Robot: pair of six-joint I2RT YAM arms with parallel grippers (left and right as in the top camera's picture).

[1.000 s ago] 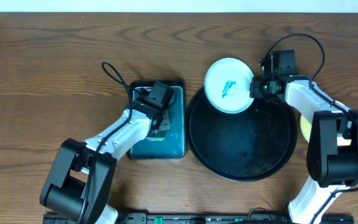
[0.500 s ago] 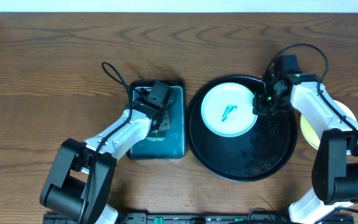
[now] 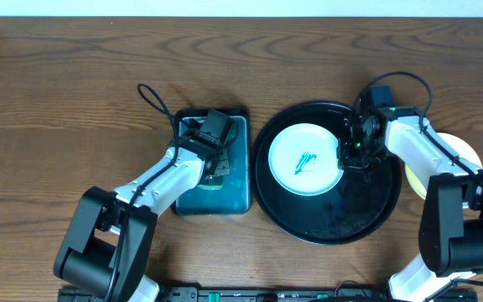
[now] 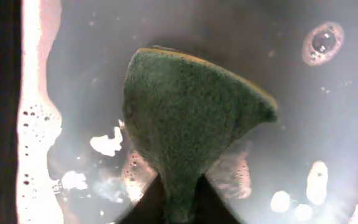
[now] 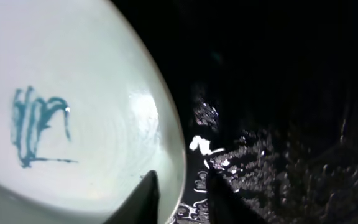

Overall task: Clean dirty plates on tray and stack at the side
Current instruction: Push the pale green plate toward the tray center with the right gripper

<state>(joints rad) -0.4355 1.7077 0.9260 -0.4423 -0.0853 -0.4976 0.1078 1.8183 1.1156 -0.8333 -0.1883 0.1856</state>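
Note:
A pale mint-white plate (image 3: pixel 304 159) with a teal scribble lies on the left half of the black tray (image 3: pixel 367 205). My right gripper (image 3: pixel 349 151) is slightly open around the plate's right rim. In the right wrist view the fingers (image 5: pixel 182 193) straddle the rim of the plate (image 5: pixel 73 124) over the wet tray (image 5: pixel 291 93). A pale yellow plate (image 3: pixel 464 153) lies on the table right of the tray, partly hidden by my right arm. My left gripper (image 3: pixel 212 164) is shut on a green sponge (image 4: pixel 191 118), its fingers (image 4: pixel 182 202) low over soapy water.
A rectangular teal tray (image 3: pixel 237 197) holding soapy water stands just left of the black tray, under my left gripper. A black cable loops (image 3: pixel 153 101) behind my left arm. The wooden table's back edge runs along the top.
My right gripper has carried the marked plate from the tray's back rim forward and down onto the tray's left half. The left arm has not moved.

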